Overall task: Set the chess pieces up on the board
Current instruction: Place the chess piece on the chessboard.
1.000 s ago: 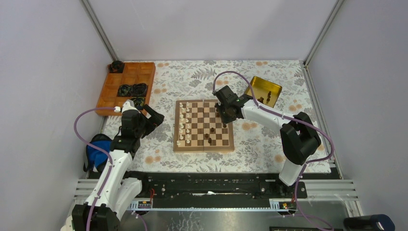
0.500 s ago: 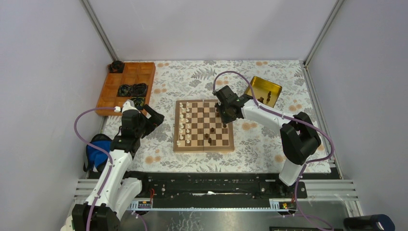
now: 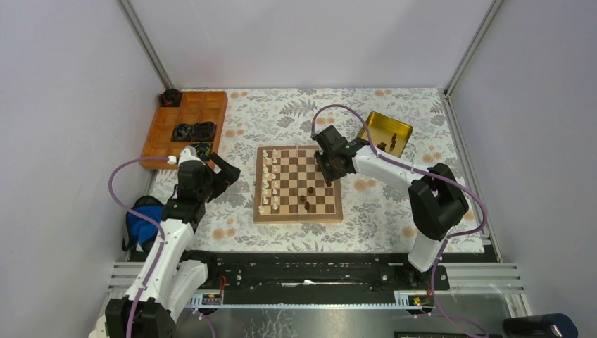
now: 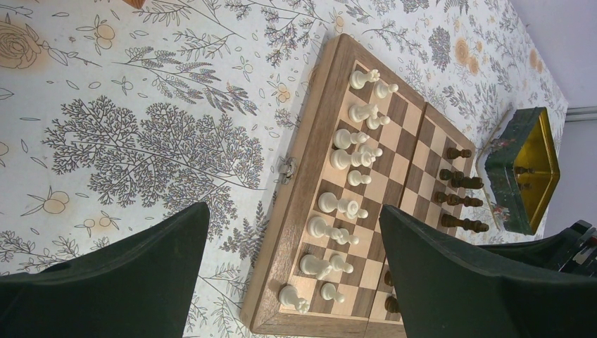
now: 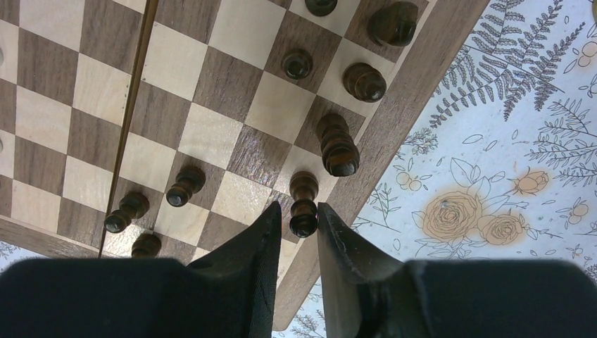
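The wooden chessboard (image 3: pixel 298 184) lies mid-table. Cream-white pieces (image 3: pixel 267 179) stand in its two left columns, also seen in the left wrist view (image 4: pixel 345 158). Several dark brown pieces (image 5: pixel 338 144) stand along the right side. My right gripper (image 5: pixel 299 211) hangs over the board's right edge row, its fingers narrowly parted around the head of an upright dark piece (image 5: pixel 303 204) standing on the board. That piece touches the right finger, with a thin gap at the left one. My left gripper (image 4: pixel 292 271) is wide open and empty, above the cloth left of the board (image 4: pixel 296 211).
A yellow tin (image 3: pixel 386 132) with a few dark pieces sits right of the board, also in the left wrist view (image 4: pixel 524 176). An orange tray (image 3: pixel 184 127) with black rings is at the back left. A blue object (image 3: pixel 141 222) lies by the left arm.
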Robot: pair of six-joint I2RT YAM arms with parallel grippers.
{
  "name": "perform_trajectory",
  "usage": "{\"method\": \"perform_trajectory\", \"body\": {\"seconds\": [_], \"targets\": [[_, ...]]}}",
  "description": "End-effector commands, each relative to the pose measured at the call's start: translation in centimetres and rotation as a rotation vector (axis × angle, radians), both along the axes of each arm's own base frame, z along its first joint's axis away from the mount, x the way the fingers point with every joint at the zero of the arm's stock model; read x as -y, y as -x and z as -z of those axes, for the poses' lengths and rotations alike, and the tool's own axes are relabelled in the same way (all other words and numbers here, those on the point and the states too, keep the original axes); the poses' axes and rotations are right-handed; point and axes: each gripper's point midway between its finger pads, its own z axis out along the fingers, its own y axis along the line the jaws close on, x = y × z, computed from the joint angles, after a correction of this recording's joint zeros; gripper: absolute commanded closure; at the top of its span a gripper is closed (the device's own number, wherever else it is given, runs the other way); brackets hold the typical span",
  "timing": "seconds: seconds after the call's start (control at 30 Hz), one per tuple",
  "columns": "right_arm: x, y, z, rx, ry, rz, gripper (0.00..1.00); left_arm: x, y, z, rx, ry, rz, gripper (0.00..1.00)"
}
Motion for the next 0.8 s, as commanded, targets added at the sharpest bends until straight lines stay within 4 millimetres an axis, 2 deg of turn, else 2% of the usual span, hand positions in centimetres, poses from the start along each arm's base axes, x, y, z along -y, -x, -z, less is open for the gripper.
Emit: {"method": "perform_trajectory", "body": {"seconds": [0.0, 0.37, 0.77], "targets": [[-0.6, -0.9, -1.5, 0.032, -0.034, -0.005, 0.68, -0.2, -0.2, -0.3, 0.027, -0.011, 0.000, 0.01], [-1.1, -1.7, -3.3, 0.073, -0.051, -0.012, 0.66, -0.2, -0.3, -0.6, 0.031, -0.011, -0.001, 0.01], [-1.1, -2.5, -7.8, 0.160, -0.085, -0.015, 0.65, -0.2, -0.3, -0.4, 0.028, -0.004, -0.003, 0.01]]}}
